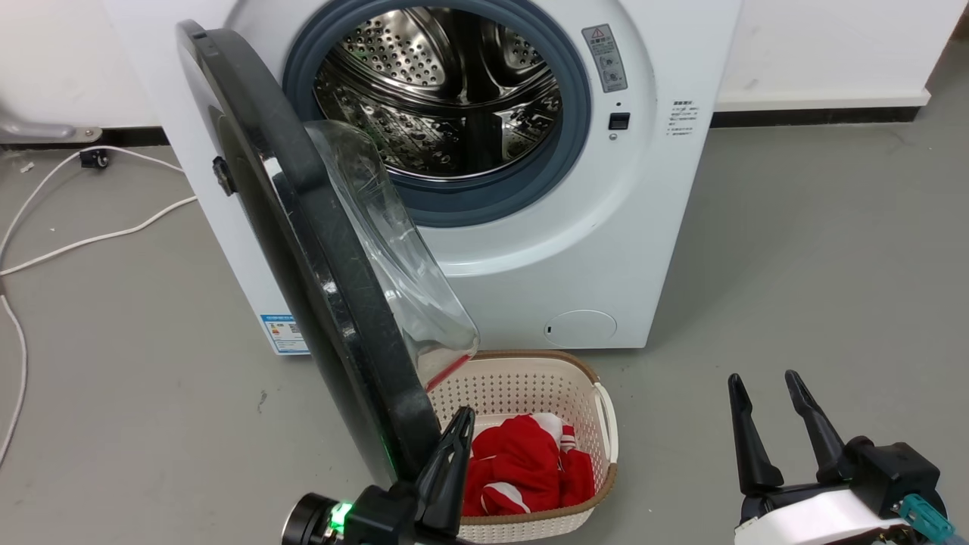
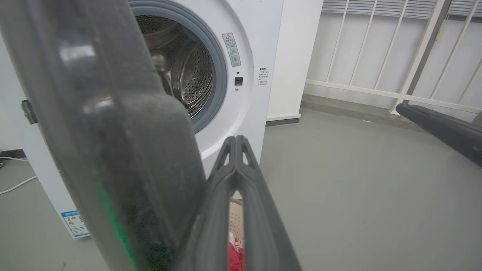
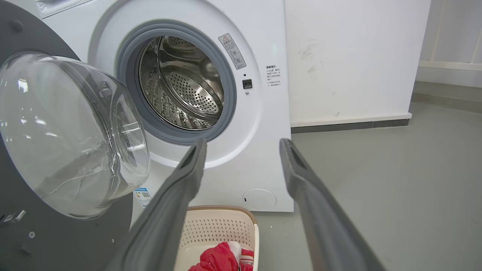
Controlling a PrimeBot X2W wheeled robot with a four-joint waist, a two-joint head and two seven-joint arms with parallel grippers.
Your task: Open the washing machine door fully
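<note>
Left gripper [image 1: 462, 416], pinched shut and empty, beside round glossy black washing machine door [image 1: 303, 250].
Door half-swung off white boxy washing machine [image 1: 606, 250]; likely poised to nudge it wider. Right gripper [image 1: 763, 378] spread, idle.

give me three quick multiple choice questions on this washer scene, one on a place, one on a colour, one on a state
1. Where is the laundry basket? A) on the floor before the washing machine B) on top of it C) inside it
2. What colour is the garment in the basket? A) blue B) green C) red with white
3. How is the washing machine door? A) shut B) swung out, opening uncovered C) lying on the floor
Answers: 1 A, it stands on the floor at the machine's foot; 2 C, red cloth with white stripes; 3 B, the steel drum shows past the door's edge.
</note>
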